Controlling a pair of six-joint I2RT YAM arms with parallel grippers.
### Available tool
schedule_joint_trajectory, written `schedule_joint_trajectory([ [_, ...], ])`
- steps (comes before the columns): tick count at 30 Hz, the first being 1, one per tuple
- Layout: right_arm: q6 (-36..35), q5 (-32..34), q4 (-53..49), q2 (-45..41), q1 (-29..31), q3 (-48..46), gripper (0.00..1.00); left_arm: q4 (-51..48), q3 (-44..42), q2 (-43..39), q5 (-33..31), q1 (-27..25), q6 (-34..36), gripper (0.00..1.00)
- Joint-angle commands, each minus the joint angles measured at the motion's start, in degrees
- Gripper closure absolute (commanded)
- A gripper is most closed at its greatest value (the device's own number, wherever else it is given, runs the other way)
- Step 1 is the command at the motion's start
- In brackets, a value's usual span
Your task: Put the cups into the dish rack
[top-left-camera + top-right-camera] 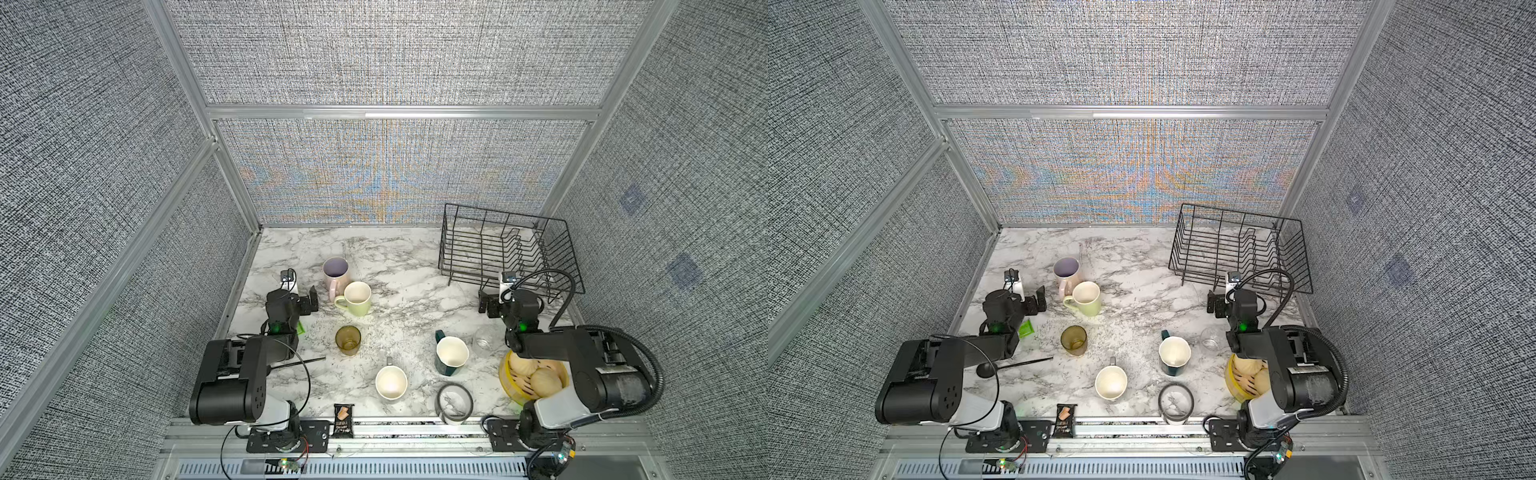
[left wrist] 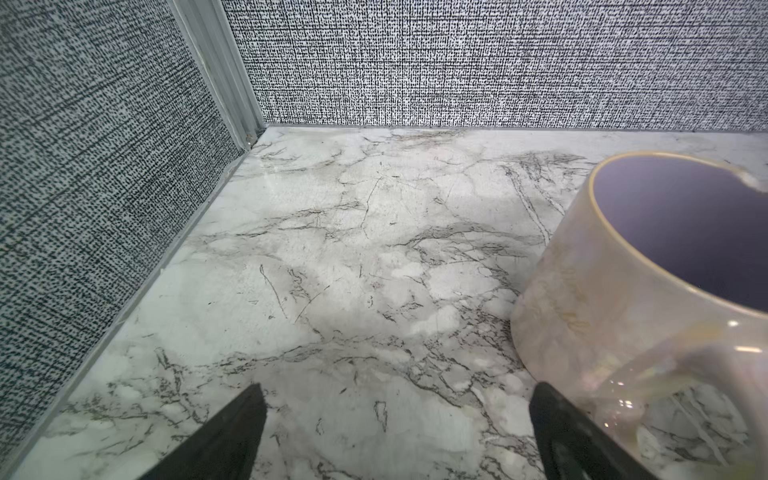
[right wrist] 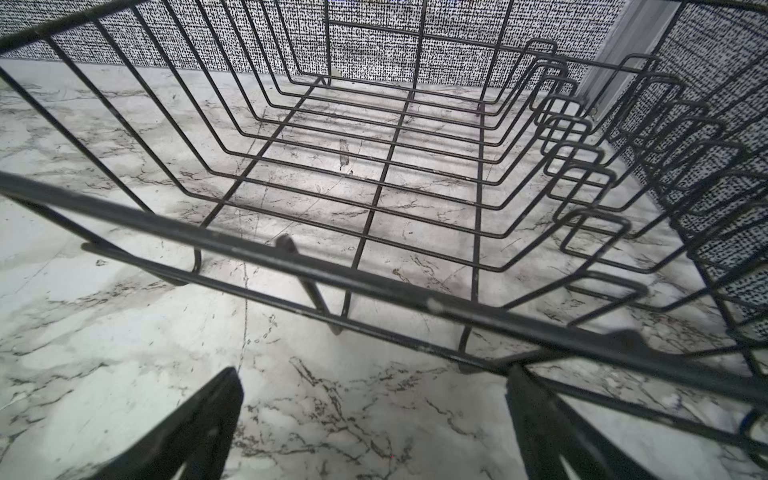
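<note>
Left end effector [image 2: 399, 390] wide by pink mug [image 2: 582, 311], right end effector [image 3: 374, 370] wide at rack [image 3: 374, 284]

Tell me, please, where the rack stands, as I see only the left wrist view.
Observer: The rack sits at the far right corner of the table, as both top views show.
Operator: Is anything loaded in it?
Observer: No, the right wrist view shows only bare wires inside.
Operator: Which cup is closest to the pink mug?
Observer: The green mug, upright, right beside it on the robot's side; I cannot tell whether they touch.
</note>
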Motion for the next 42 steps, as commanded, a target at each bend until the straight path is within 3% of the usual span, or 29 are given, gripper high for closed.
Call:
schedule_joint_trajectory([
  [1,-0.42,0.11,1.87,0.02,0.11,0.14,0.01,0.47,0.36,0.04,0.38,0.02,0.23,0.01],
  [31,0.07,0.37,4.09,-0.37,-0.03,-1.34,0.01,0.58,0.15,-0.12,0.39,0.02,0.23,0.01],
  [38,2.71,7.37,23.46,-4.62,-0.06,-13.79,0.01,6.66,-5.94,-6.10,0.31,-0.20,0.67,0.01],
  [40,3.20,8.30,22.65,-7.95,-0.06,-15.20,0.01,3.56,-5.46,-8.42,0.45,-0.48,0.98,0.01],
  [42,5.18,10.02,12.69,-14.91,-0.06,-13.96,0.01,-4.74,-2.65,-11.53,2.67,-0.68,1.77,0.01],
])
